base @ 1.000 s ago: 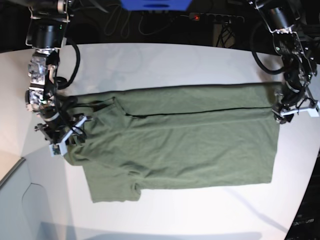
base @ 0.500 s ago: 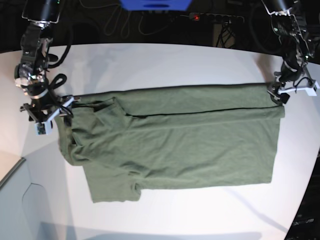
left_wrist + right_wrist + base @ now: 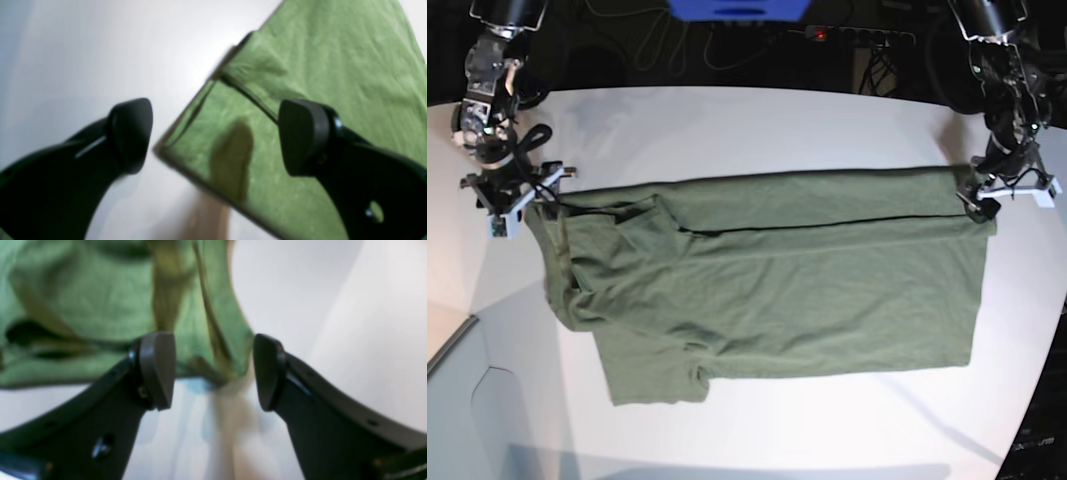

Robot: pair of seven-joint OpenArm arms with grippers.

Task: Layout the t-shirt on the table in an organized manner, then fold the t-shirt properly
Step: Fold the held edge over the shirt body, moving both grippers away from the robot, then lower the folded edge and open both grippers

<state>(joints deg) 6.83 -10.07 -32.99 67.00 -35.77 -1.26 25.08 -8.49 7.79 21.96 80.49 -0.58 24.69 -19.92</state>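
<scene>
The olive-green t-shirt (image 3: 777,290) lies spread on the white table (image 3: 757,130), its upper long edge folded over and a sleeve sticking out at the lower left. In the base view my left gripper (image 3: 1012,192) hovers at the shirt's top right corner. The left wrist view shows this gripper (image 3: 217,136) open, its fingers (image 3: 302,136) straddling the folded shirt corner (image 3: 333,66) without touching it. My right gripper (image 3: 519,200) sits at the shirt's top left end. It too is open (image 3: 213,371), and the rumpled cloth (image 3: 83,306) lies just beyond its tips.
A power strip (image 3: 857,36) with a red light, cables and a blue object (image 3: 737,10) lie behind the table's far edge. The table's curved edge (image 3: 1032,400) runs down the right. A grey ledge (image 3: 467,400) sits at the lower left.
My right gripper has let go of the shirt's left end and pulled back toward the far left. My left gripper has opened wider and moved a little at the right corner.
</scene>
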